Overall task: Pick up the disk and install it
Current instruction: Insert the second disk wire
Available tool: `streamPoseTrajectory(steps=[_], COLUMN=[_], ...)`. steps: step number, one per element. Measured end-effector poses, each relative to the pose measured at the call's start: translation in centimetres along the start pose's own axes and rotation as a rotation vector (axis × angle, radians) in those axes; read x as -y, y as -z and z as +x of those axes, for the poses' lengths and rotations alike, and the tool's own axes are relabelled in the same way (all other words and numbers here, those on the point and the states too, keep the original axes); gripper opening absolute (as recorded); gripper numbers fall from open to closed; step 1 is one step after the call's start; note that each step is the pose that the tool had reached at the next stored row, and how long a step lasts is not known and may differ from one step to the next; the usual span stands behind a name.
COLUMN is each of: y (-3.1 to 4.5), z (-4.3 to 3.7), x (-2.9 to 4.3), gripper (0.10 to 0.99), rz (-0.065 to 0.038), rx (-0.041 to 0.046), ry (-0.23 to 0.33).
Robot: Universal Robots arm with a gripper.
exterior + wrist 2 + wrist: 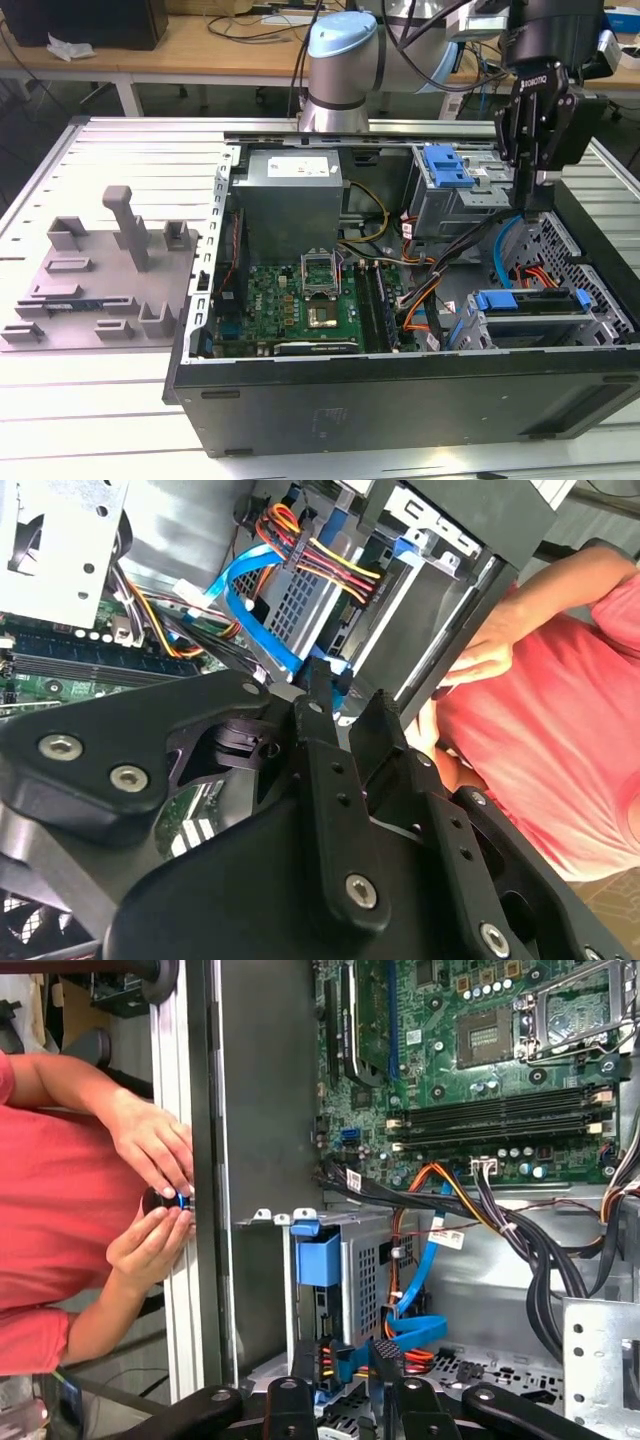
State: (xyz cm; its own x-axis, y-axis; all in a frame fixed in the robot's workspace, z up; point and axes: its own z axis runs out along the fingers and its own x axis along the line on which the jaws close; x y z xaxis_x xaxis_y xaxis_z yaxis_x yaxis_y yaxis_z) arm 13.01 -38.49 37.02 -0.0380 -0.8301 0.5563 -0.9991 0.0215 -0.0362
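Note:
The disk (pixel 530 302) sits flat in the drive bay at the case's corner, on the exterior view's right, with its blue bracket along the top. In the first wrist view its blue bracket tab (pixel 318 1257) stands above the bay, and a red-yellow-black power lead and a blue data cable (pixel 415 1330) run to its end. My gripper (pixel 535 205) hangs above and behind that bay, well clear of the disk. In both wrist views my gripper (pixel 345 695) (pixel 345 1355) has its black fingers apart, with nothing held between them.
The open computer case (pixel 400 400) lies on a slatted table. Inside are a grey power supply box (pixel 290 200), a green motherboard (pixel 310 300) and a grey cage with a blue tab (pixel 447 165). A grey fixture (pixel 100 270) lies left. A person's hands (pixel 155 1190) are at the case wall.

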Motion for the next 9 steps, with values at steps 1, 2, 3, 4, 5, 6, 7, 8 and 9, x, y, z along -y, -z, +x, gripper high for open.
streamPoseTrajectory(steps=[1, 2, 3, 4, 5, 6, 7, 8, 9], y=[-0.01, -0.03, -0.05, -0.12, -0.27, -0.37, -0.39, -0.39, -0.38], z=[0.02, 0.05, 0.08, 0.18, 0.38, 0.5, 0.5, 0.5, 0.51], x=[0.0, 0.0, 0.0, 0.0, 0.01, 0.0, -0.04, -0.07, -0.11], gripper=[0.345, 0.345, 0.345, 0.345, 0.345, 0.345, 0.345, 0.345, 0.345], rz=[0.001, 0.003, 0.004, 0.006, 0.009, 0.011, 0.015, 0.016, 0.016], rx=[0.0001, 0.0, 0.0, 0.0011, 0.0092, 0.0184, 0.026, 0.0273, 0.027], ry=[0.0, 0.0, -0.001, -0.002, -0.004, -0.006, -0.009, -0.01, -0.01])
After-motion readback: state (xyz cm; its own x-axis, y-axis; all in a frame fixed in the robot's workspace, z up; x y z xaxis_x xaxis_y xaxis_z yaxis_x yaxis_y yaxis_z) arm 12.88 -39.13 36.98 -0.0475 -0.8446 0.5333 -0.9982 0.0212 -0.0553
